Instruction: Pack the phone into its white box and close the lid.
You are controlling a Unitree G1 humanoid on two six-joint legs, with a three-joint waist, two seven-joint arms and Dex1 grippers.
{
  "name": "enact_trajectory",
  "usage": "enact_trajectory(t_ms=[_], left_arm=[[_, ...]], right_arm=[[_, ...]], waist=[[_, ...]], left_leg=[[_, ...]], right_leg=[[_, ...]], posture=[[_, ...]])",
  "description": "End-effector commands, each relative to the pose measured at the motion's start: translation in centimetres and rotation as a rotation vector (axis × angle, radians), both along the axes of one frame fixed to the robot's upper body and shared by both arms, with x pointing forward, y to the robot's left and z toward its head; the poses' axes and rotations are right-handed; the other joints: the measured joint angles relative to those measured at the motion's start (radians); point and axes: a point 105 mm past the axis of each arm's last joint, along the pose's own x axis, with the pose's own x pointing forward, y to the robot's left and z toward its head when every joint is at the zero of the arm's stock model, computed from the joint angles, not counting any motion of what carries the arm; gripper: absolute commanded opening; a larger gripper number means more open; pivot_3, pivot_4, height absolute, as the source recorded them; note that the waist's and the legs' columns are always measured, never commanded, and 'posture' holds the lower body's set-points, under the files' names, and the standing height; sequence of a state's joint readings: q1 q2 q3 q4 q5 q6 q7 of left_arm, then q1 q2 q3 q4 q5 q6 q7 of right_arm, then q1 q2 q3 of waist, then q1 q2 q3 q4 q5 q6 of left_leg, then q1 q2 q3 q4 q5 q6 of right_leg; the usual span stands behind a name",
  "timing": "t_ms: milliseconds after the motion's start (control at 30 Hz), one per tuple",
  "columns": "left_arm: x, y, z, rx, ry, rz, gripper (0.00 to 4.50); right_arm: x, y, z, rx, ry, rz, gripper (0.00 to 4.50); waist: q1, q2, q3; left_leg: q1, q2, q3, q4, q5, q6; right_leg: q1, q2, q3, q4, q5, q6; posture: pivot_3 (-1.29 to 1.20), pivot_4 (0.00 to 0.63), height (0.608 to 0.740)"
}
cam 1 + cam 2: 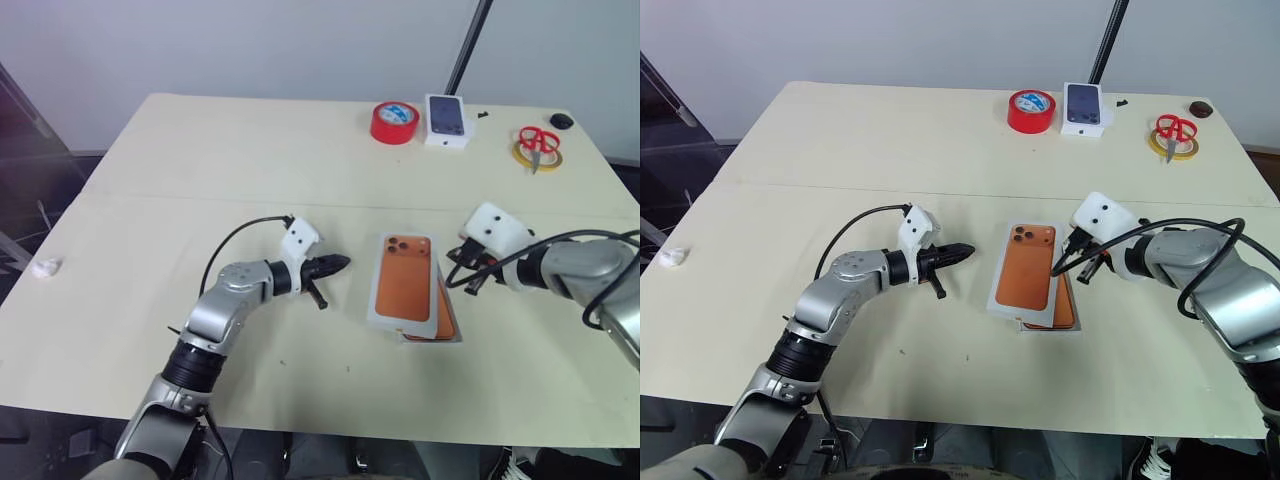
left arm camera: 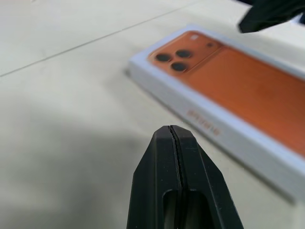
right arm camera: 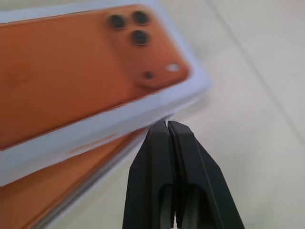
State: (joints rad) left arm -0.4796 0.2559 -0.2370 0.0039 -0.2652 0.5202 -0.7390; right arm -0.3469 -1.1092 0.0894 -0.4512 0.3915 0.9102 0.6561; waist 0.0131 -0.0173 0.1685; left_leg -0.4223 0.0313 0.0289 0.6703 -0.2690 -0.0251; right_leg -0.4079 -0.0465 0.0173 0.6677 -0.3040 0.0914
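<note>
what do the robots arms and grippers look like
Both arms are silver-grey metal with black joint rings. Each wrist carries a white block and looping black cables. The left gripper and the right gripper each have two matte black, tapered fingers with slotted cut-outs.

One table (image 1: 150, 260). One lid (image 1: 404, 278) with orange phone print, one box (image 1: 446, 318) under it. One small phone box (image 1: 447, 120). One red tape roll (image 1: 395, 122), one yellow roll (image 1: 540, 158), one pair of scissors (image 1: 538, 140). Two grippers: left (image 1: 340, 264), right (image 1: 456, 258).
</note>
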Motion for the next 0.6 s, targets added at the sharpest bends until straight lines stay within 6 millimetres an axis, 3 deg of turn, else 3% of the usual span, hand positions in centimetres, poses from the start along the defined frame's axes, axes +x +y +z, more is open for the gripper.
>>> enact_trajectory(t_ms=[33, 333, 600], left_arm=[[-0.5, -1.5, 0.0, 0.033, -0.024, -0.068, 0.00], [-0.7, -4.4, -0.1, 0.046, -0.019, -0.167, 0.00], [-1.5, -5.0, -0.1, 0.045, -0.023, -0.211, 0.00]], right_arm=[[-0.3, 0.4, 0.8, -0.020, -0.035, 0.028, 0.05], [-1.0, 1.1, -0.4, -0.026, 0.004, 0.053, 0.05], [-1.4, 1.2, -1.0, -0.021, 0.023, 0.061, 0.05]], waist=[[0.000, 0.000, 0.000], [-0.002, 0.000, 0.000], [-0.001, 0.000, 0.000]], left_leg=[[0.000, 0.000, 0.000, 0.000, 0.000, 0.000], [0.000, 0.000, 0.000, 0.001, 0.000, 0.000], [0.000, 0.000, 0.000, 0.001, 0.000, 0.000]], right_leg=[[0.000, 0.000, 0.000, 0.000, 0.000, 0.000], [0.000, 0.000, 0.000, 0.000, 0.000, 0.000], [0.000, 0.000, 0.000, 0.000, 0.000, 0.000]], posture=[[0.00, 0.150, 0.718], [0.00, 0.150, 0.718], [0.00, 0.150, 0.718]])
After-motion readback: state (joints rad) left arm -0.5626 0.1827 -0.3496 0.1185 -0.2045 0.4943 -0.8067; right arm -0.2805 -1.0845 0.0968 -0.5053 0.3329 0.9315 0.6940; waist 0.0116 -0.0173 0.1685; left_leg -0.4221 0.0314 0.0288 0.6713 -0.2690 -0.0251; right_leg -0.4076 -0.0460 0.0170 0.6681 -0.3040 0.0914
